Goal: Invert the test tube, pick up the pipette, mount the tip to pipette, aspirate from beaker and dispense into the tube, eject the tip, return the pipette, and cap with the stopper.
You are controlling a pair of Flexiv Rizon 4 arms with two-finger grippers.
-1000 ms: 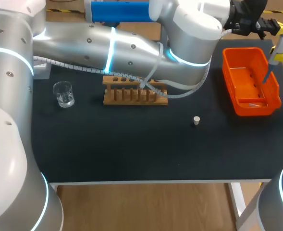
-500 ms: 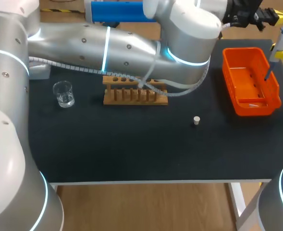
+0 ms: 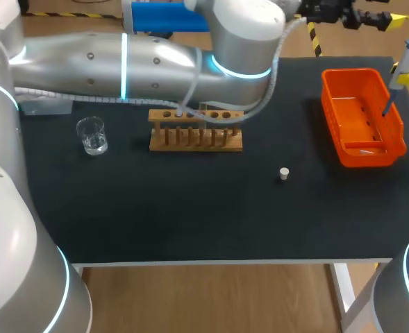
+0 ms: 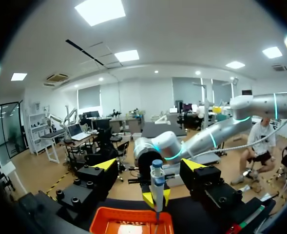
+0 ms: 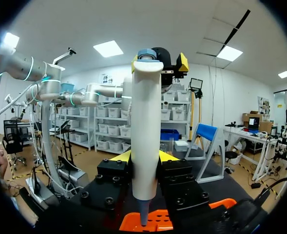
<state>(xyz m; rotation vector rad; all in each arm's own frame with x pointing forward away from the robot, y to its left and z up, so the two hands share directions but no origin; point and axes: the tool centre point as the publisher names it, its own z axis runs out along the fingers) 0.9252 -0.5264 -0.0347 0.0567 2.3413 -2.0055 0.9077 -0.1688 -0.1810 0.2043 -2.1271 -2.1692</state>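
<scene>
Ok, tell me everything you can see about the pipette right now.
The pipette is a long white plastic barrel with a pale blue button on top and a narrow grey-blue lower end. It is roughly upright, clamped in the right gripper, whose yellow tips press on it from either side. Its lower end points down over the orange bin at the table's far right. Nothing else touches it. Whether a disposable tip is mounted, I cannot tell.

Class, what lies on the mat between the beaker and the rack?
Nothing: the head view shows only bare black mat between the beaker and the rack.
</scene>
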